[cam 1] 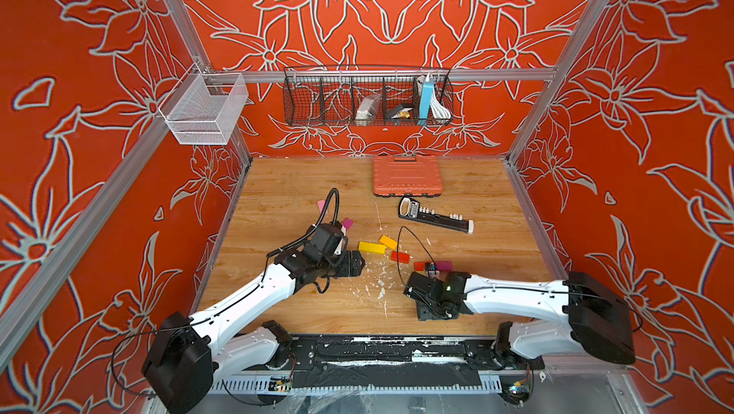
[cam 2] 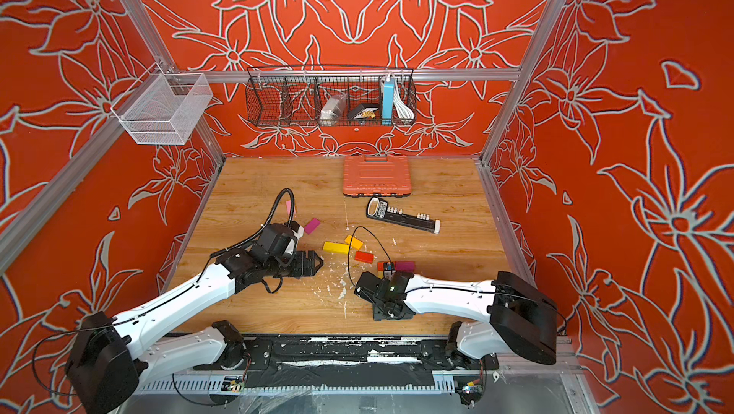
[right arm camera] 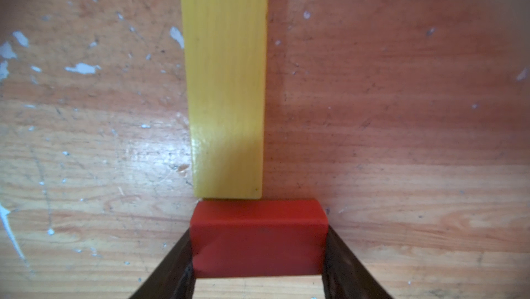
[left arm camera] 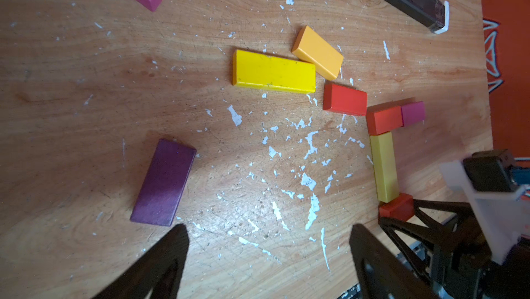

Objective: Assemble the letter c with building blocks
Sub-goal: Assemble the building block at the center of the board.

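Note:
My right gripper [right arm camera: 259, 237] is shut on a small red block [right arm camera: 258, 225], whose end butts against a long yellow block [right arm camera: 226, 82]. In the left wrist view that yellow block [left arm camera: 383, 168] runs on to an orange-red block [left arm camera: 384, 119] and a magenta one [left arm camera: 413, 112]. My left gripper [left arm camera: 269, 234] hangs open over bare wood, empty, with a purple block [left arm camera: 163, 182] just beyond one fingertip. Loose in both top views lie a yellow block [cam 1: 372, 247], an orange [cam 1: 388, 241], a red [cam 1: 400, 257], a magenta [cam 1: 348, 223] and a pink [cam 1: 321, 205].
A large orange ribbed case [cam 1: 407, 175] lies at the back of the table, and a long black bar with white pegs [cam 1: 435, 217] in front of it. Wire baskets [cam 1: 367, 98] hang on the back wall. White flecks dot the wood.

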`<act>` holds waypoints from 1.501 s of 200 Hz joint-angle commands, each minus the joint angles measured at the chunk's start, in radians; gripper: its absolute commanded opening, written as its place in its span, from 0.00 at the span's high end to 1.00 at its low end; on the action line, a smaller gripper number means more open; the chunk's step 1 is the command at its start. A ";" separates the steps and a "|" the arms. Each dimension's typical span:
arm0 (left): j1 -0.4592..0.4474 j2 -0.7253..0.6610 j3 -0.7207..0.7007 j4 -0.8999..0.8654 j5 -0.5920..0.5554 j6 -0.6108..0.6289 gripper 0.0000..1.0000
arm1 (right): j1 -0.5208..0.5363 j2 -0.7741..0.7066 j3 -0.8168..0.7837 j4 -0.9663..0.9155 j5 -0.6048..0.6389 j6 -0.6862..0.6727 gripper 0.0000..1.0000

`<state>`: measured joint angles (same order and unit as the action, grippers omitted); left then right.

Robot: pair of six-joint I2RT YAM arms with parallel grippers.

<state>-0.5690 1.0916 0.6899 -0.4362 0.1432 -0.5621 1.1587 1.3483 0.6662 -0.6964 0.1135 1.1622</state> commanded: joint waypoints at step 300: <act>0.006 0.001 -0.011 0.019 0.003 0.002 0.11 | -0.047 0.062 0.006 -0.011 0.015 -0.020 0.28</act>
<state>-0.5690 1.0958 0.6899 -0.4309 0.1436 -0.5621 1.1179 1.3819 0.6827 -0.6918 0.1123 1.1465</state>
